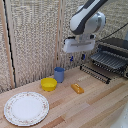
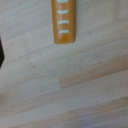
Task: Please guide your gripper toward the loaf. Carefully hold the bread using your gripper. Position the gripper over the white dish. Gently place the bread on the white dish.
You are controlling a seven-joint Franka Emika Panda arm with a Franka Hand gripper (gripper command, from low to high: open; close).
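Note:
The loaf [image 1: 77, 88] is a small oblong orange-brown piece lying on the wooden table, to the exterior view's right of a yellow bowl. In the wrist view the bread [image 2: 66, 22] shows white score marks and runs off the picture's edge. My gripper [image 1: 77, 59], a white boxy hand with two short dark-blue fingers, hangs well above the bread, open with nothing between its fingers. A dark sliver at the wrist picture's edge may be one finger [image 2: 1, 52]. The white dish [image 1: 26, 108], a large flat plate with a speckled rim, lies near the front at the exterior view's left.
A yellow bowl [image 1: 49, 84] and a blue cup [image 1: 59, 74] stand close together between the plate and the bread. A dark, open toaster oven [image 1: 110, 62] sits at the exterior view's right. A woven screen stands behind the table.

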